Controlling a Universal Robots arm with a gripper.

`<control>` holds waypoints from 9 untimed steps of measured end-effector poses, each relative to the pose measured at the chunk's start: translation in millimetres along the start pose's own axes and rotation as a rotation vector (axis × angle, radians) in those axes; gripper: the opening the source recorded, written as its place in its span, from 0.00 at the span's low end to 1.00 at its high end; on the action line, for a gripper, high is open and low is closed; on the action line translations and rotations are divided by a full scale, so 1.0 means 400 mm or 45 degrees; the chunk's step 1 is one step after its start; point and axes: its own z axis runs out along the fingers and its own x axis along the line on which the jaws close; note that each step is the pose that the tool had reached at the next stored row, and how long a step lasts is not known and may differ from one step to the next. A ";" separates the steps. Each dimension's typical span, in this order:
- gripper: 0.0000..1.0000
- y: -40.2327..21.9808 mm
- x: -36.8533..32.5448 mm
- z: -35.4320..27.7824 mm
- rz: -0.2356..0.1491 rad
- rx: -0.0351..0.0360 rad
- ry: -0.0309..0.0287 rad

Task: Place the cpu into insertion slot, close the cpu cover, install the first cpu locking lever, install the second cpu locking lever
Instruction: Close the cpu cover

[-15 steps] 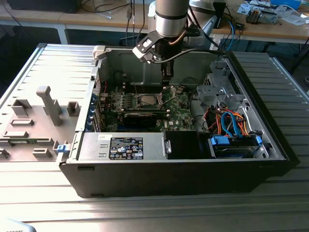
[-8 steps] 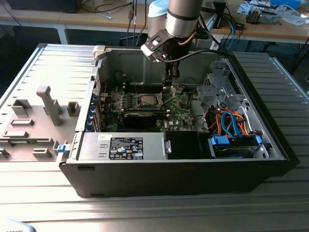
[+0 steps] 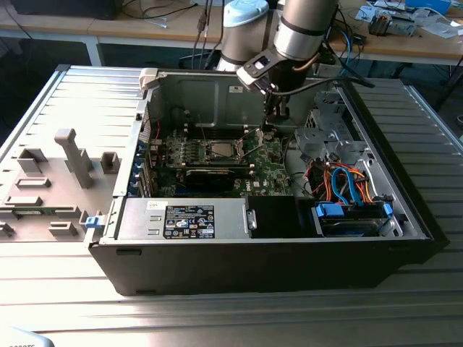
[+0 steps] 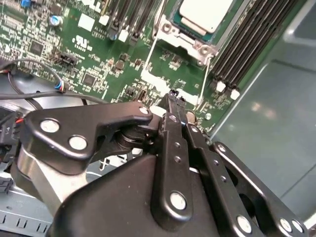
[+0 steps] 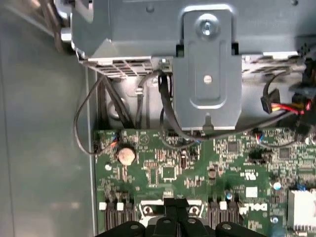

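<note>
Cpu [image 4: 205, 12] sits in its socket, and the cover [image 4: 170, 30] looks closed around it. Gripper [image 4: 173, 96] is pinched narrow and empty, just beside a lever [image 4: 206, 79]. Judgement: push that wire slowly and steadily, tips clear of the board [image 4: 98, 64].

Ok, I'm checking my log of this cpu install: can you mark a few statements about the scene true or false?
1. The small silvery square cpu lies in its socket on the green motherboard. True.
2. The black gripper holds the cpu. False: it is shut, beside the socket, apart from the cpu.
3. The blue and orange cables lie at the exterior view's left of the open black computer case. False: its right.
4. A round silvery coin battery sits on the motherboard. True.
</note>
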 end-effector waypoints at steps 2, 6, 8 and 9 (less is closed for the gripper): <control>0.11 0.016 0.001 0.009 -0.009 0.0091 -0.0011; 0.11 0.031 0.003 0.022 -0.039 0.0129 -0.0044; 0.11 0.038 0.007 0.034 -0.053 0.0144 -0.0058; 0.11 0.039 0.008 0.039 -0.055 0.0147 -0.0061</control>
